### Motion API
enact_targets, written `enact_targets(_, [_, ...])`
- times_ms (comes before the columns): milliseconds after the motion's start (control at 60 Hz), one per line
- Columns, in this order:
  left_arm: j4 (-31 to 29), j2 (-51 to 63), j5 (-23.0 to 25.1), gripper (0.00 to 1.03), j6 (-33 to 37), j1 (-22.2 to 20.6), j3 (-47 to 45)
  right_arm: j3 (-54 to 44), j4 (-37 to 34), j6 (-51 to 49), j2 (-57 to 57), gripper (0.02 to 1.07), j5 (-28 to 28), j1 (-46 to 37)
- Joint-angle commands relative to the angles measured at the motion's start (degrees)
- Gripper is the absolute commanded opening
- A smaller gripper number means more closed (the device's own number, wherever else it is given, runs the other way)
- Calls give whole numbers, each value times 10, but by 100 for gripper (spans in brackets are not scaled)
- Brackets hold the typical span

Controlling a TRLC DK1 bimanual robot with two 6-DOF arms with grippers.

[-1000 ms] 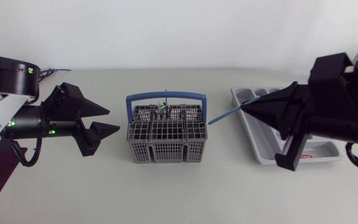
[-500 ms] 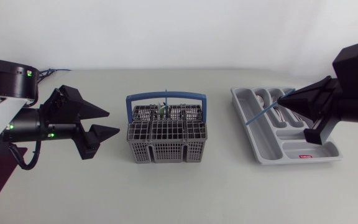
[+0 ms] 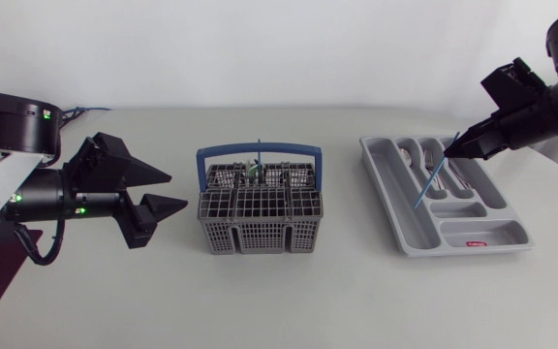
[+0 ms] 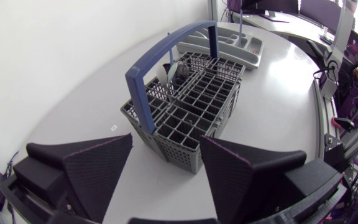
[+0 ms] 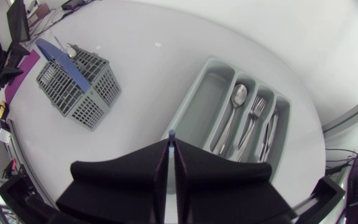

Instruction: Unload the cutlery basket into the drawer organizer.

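Observation:
The grey cutlery basket point(image 3: 260, 206) with a blue handle stands mid-table; a thin blue stick and a dark item poke out of its back cells. My left gripper point(image 3: 175, 188) is open just left of it, and the basket point(image 4: 188, 109) lies ahead of its spread fingers point(image 4: 98, 171). The grey drawer organizer point(image 3: 497, 231) lies at the right with a spoon, fork and knife point(image 5: 253, 119) in its slots. Over its middle my right gripper point(image 3: 455, 145) is shut on a thin blue utensil point(image 3: 432, 179) that slants down toward the long left slot point(image 5: 205, 107).
Bare table lies in front of the basket and between the basket point(image 5: 73, 84) and the organizer point(image 4: 225, 40). The table's far edge runs close behind both.
My right arm has drawn back to the right, carrying the blue utensil from the gap beside the basket to over the organizer. The utensil has swung from nearly level to steeply tilted. The left arm stayed still.

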Motion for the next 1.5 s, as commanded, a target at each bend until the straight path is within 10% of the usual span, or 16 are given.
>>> enact_targets(0, [-4,-6,0,92,-3,1,-11,30,-22,4,42,8,14,-3])
enact_targets(617, [-3,12,-2,92,-2,-2,0,260,-194,28,309,8,25,15])
enact_targets(983, [1,23,-2,92,-2,-4,3,397,-178,72,440,10,16,14])
enact_targets(1217, [1,25,-2,92,-1,-2,6,411,-113,108,456,91,28,18])
enact_targets(1483, [6,25,-2,92,6,6,5,293,-15,106,308,100,-23,17])
